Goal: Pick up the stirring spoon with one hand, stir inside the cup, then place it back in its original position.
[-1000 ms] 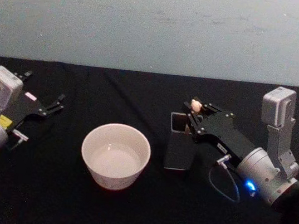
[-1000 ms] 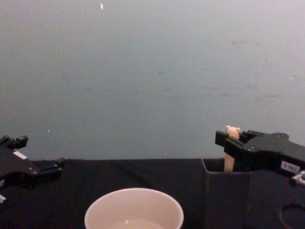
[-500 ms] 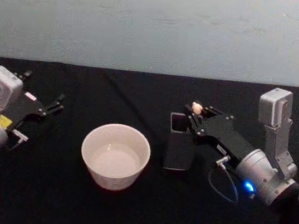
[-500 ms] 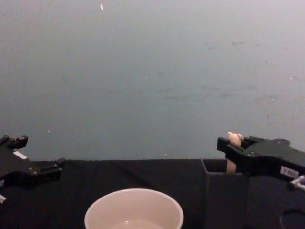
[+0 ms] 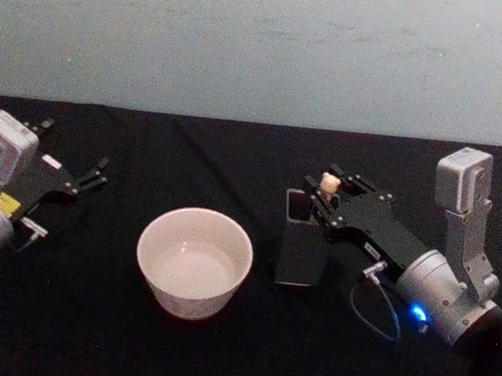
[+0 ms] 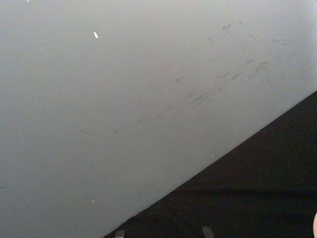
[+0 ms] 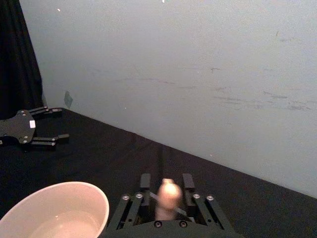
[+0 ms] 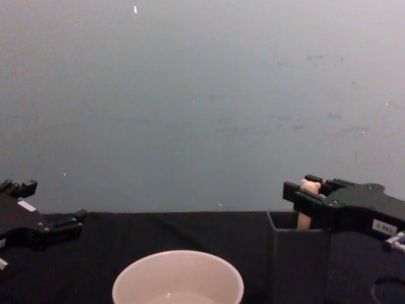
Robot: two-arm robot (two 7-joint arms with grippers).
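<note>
The right gripper [image 5: 325, 188] is letting go of the bear-topped cream stirring spoon [image 5: 331, 178], which has sunk slightly into the dark square holder [image 5: 299, 252] over the last second. The cream round cup [image 5: 193, 261] waits left; the left gripper [image 5: 92, 174], spread, idles far left.

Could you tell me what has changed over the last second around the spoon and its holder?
The right gripper, its jaws opening around the stirring spoon's bear-headed handle, dipped slightly and shifted a little toward the cup; the spoon's lower part remains inside the dark holder. The spoon is being released. The cup, the holder and the left gripper, parked open at the table's left, stayed put.
</note>
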